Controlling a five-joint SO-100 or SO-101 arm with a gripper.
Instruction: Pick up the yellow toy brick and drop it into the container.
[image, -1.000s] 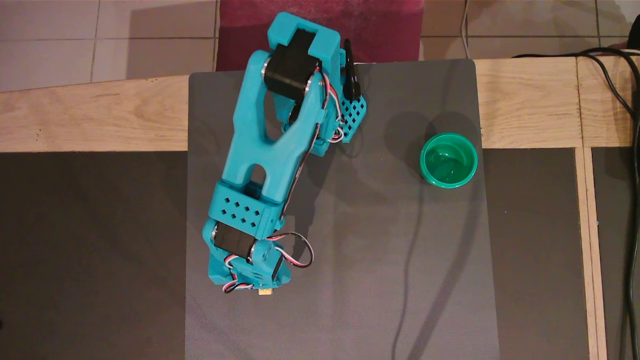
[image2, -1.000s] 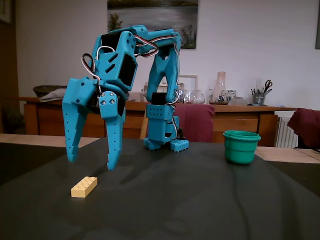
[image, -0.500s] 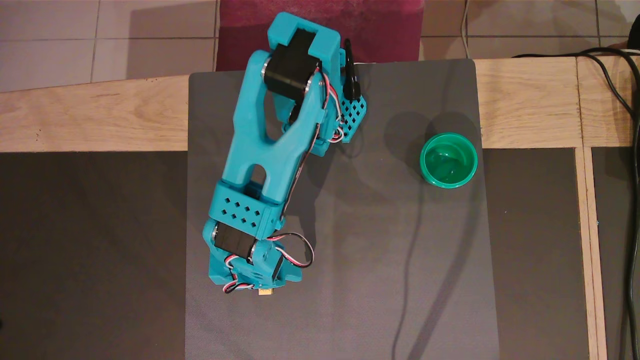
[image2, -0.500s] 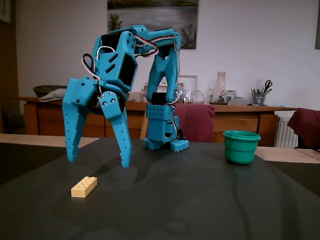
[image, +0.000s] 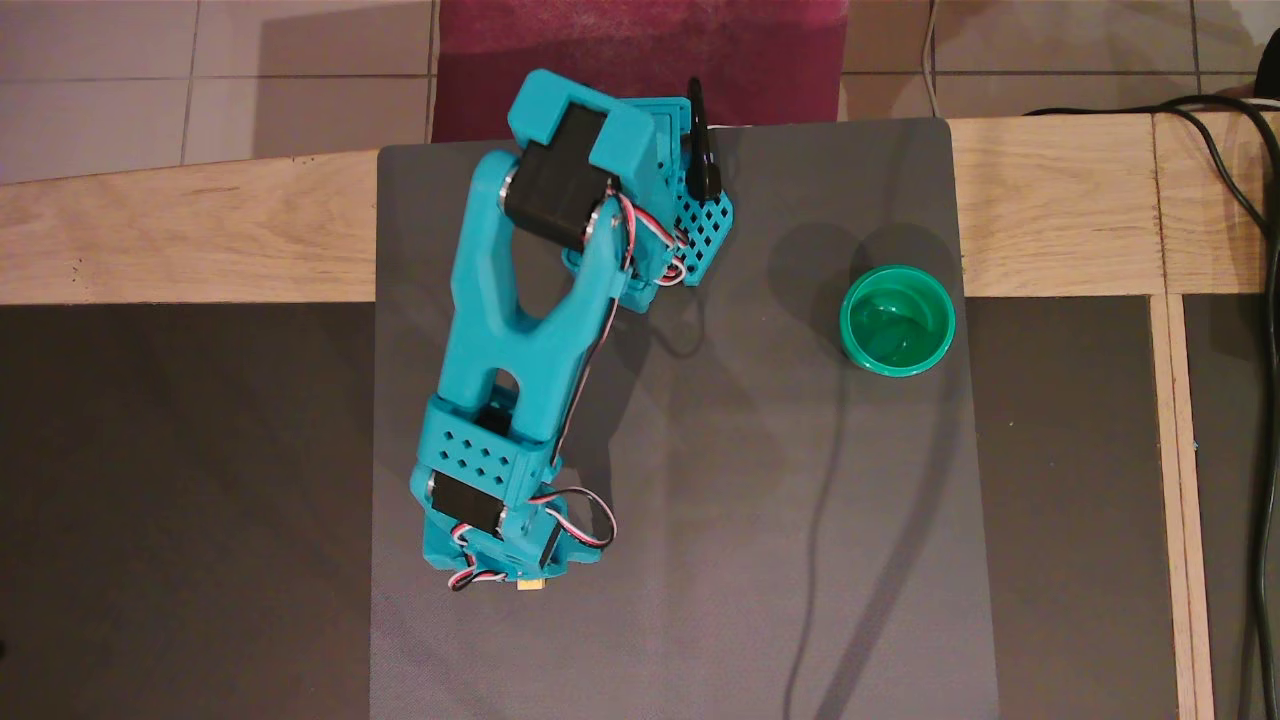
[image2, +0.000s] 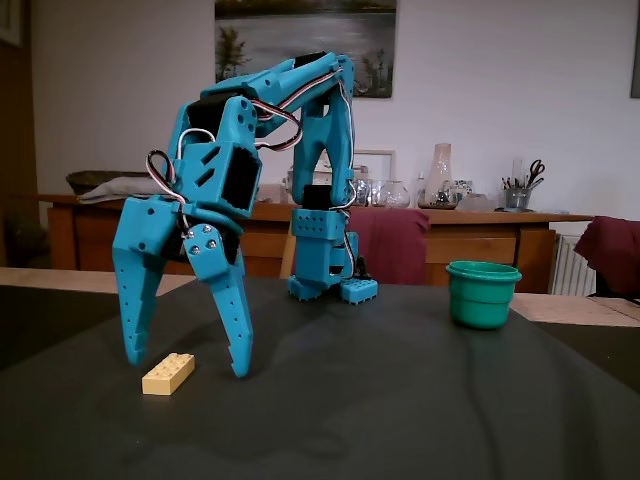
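The yellow toy brick (image2: 168, 373) lies flat on the dark mat at the front left in the fixed view. In the overhead view only a small yellow sliver of the brick (image: 530, 588) shows below the wrist. My teal gripper (image2: 187, 366) is open, fingers pointing down, tips close to the mat on either side of the brick as that view shows it. How far behind the brick they stand is unclear. From overhead the gripper (image: 500, 556) is mostly hidden under its own wrist. The container (image2: 483, 298), a teal-green cup (image: 848, 322), stands empty and upright far to the right.
The arm's base (image2: 330, 280) sits at the mat's back edge. A grey mat (image: 760, 520) covers the work area, with wooden table strips (image: 180, 240) behind it. Black cables (image: 1264, 420) run along the right side. A sideboard with jars fills the background.
The arm has leaned forward and the gripper has dropped from well above the mat to just over it. Its jaws have spread wider around the brick. Brick and cup have not moved.
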